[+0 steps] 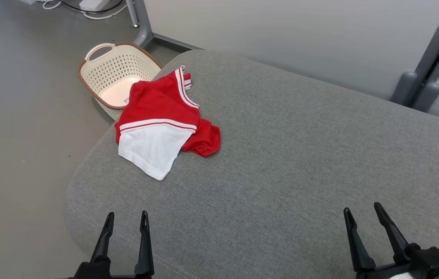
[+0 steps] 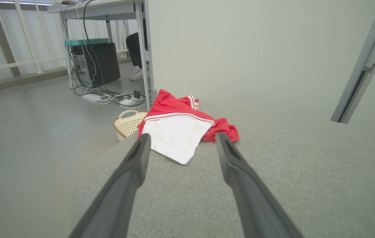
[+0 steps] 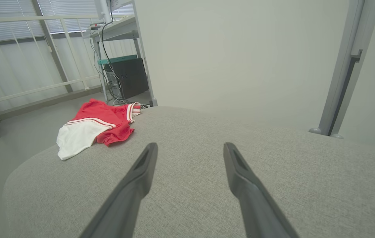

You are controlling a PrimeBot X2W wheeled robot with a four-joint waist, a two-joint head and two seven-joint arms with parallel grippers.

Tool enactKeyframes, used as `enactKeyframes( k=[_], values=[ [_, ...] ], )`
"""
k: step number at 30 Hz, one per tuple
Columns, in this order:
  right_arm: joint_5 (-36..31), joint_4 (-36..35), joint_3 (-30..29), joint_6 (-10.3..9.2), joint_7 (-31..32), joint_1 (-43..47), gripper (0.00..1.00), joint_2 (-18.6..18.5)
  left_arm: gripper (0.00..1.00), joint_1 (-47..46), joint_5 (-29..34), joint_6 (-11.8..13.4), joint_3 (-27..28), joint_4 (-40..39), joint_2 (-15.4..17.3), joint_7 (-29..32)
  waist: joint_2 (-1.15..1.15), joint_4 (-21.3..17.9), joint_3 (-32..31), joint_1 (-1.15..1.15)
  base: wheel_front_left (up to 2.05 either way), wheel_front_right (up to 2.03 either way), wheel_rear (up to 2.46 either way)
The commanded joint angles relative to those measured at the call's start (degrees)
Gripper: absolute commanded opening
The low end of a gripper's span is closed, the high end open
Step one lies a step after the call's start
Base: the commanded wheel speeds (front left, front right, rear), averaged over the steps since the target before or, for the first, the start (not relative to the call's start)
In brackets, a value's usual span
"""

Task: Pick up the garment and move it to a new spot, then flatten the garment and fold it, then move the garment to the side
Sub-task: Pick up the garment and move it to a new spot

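Upholstery in grey weave covers the broad cushion (image 1: 300, 162) in front of the robot, and the red and white jersey (image 1: 157, 124) lies crumpled near its far left corner, close to the left edge. The jersey's white panel points toward the near side, a red band with white stripes crosses above it, and a rumpled red fold sticks out to the right. On the floor just beside that far left corner stands a cream perforated laundry basket (image 1: 114, 73) with a brown rim and one loop handle. The left gripper (image 1: 127, 214) hovers over the near left of the cushion, fingers spread apart with nothing between them. The right gripper (image 1: 361, 206) hovers at the near right, likewise spread and holding nothing. Both are well apart from the jersey. Farther off to the left, a black computer tower (image 2: 98, 64) sits under a desk among cables
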Motion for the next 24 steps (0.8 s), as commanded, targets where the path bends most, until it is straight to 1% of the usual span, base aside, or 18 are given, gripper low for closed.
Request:
enactKeyframes(
  k=[1, 3, 6, 9, 11, 13, 16, 18, 22, 24],
  values=[
    [0.08, -0.07, -0.06, -0.09, -0.32, -0.64, 1.0, -0.59, 1.0, -0.47, -0.39, 0.42, -0.15, -0.29, 0.12, -0.01, 0.0, 0.53, 0.77, 0.0, 0.0, 0.0, 0.0],
    [0.2, -0.36, -0.07, -0.09, -0.32, -0.87, 1.0, -1.04, 1.0, -1.41, -0.51, 0.21, -0.53, -0.33, 0.13, -0.01, 0.0, 0.64, 1.57, 0.0, 0.0, 0.0, 0.0],
    [1.05, -0.48, -0.39, -0.09, -0.32, -1.53, 1.0, -1.86, 1.0, -5.6, 0.3, -1.44, -1.2, 0.0, 0.13, -0.01, 0.0, 0.47, 3.77, 0.0, 0.0, 0.0, 0.0],
    [1.13, -0.76, -0.2, -0.09, -0.32, -2.68, 1.0, -3.97, 1.0, -12.76, 1.23, -3.22, -1.31, 0.94, 0.14, -0.01, 0.0, -0.39, 7.33, 0.0, 0.0, 0.0, 0.0],
    [1.0, -1.22, -0.3, -0.09, -0.32, -3.94, 1.0, -5.54, 1.0, -18.9, 1.41, -4.78, -0.74, 3.24, 0.13, 0.0, 0.0, -1.38, 10.47, 0.0, 0.0, 0.0, 0.0],
    [0.82, -1.56, -0.26, -0.09, -0.32, -5.23, 1.0, -7.13, 1.0, -25.41, 0.9, -6.36, 0.04, 8.12, 0.13, 0.01, 0.0, -2.47, 13.47, 0.0, 0.0, 0.0, 0.0],
    [0.64, -2.26, -0.16, -0.09, -0.33, -7.43, 1.0, -9.63, 1.0, -37.33, 0.12, -8.56, 1.34, 19.74, 0.3, 0.23, 0.0, -4.26, 18.22, 0.0, 0.0, 0.0, 0.0],
    [0.59, -2.67, -0.25, -0.09, -0.32, -8.86, 1.0, -11.12, 1.0, -45.66, -0.71, -9.5, 2.26, 27.84, 1.01, 3.74, 0.0, -5.55, 21.04, 0.0, 0.0, 0.0, 0.0],
    [0.54, -3.64, -0.96, -0.09, -0.32, -11.66, 1.0, -13.33, 1.0, -59.01, -3.22, -8.69, 5.12, 41.98, 2.89, 15.34, 0.0, -8.32, 25.78, 0.0, 0.0, 0.0, 0.0],
    [0.53, -3.98, -1.3, -0.1, -0.26, -12.69, 1.0, -14.0, 1.0, -63.67, -5.27, -8.95, 6.63, 47.86, 3.34, 21.12, 0.0, -9.61, 27.58, 0.0, 0.0, 0.0, 0.0]
  ],
)
